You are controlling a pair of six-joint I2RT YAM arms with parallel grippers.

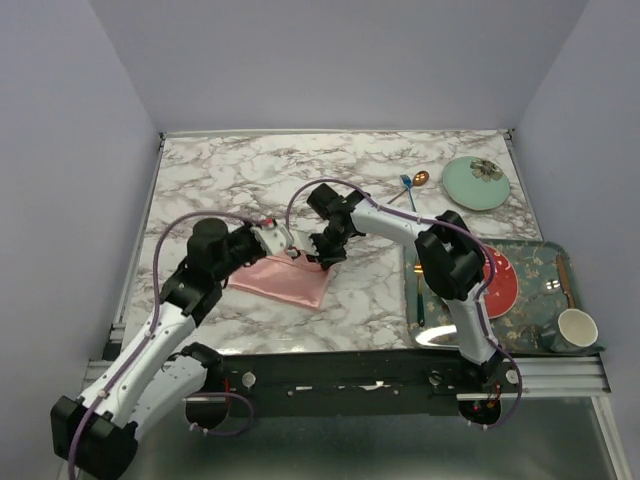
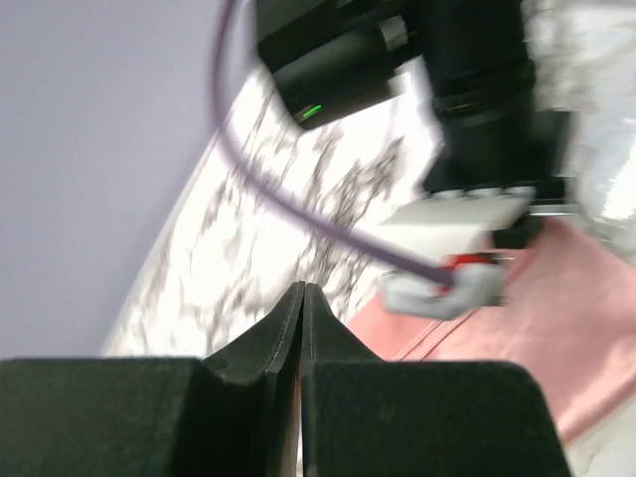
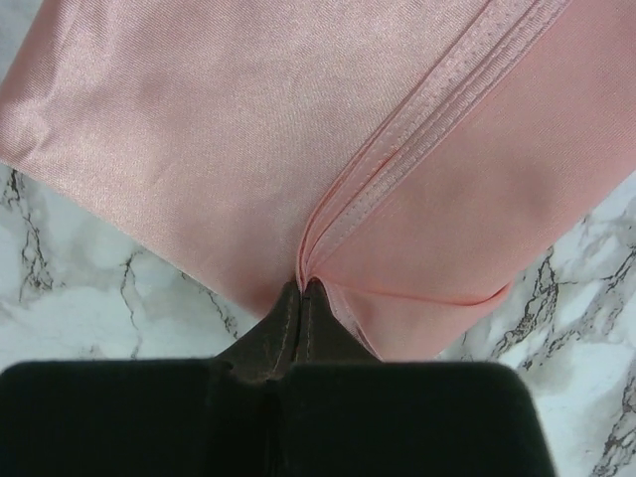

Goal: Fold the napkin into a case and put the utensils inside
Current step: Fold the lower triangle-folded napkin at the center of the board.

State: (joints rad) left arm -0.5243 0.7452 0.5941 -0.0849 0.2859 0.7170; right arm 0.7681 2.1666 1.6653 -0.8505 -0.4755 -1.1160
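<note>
Currently right gripper pinches the napkin hem; left gripper sits closed, hold unclear. Uneven tugging may unfold it.

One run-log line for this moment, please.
right gripper: shut on shiny pink satin napkin hem; left gripper: shut, grasp unclear; slim copper spoon, small blue fork: on table

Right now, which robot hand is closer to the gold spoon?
Right. The right gripper pinches the napkin on the side facing the spoon; the left gripper sits just beyond it, farther away.
</note>
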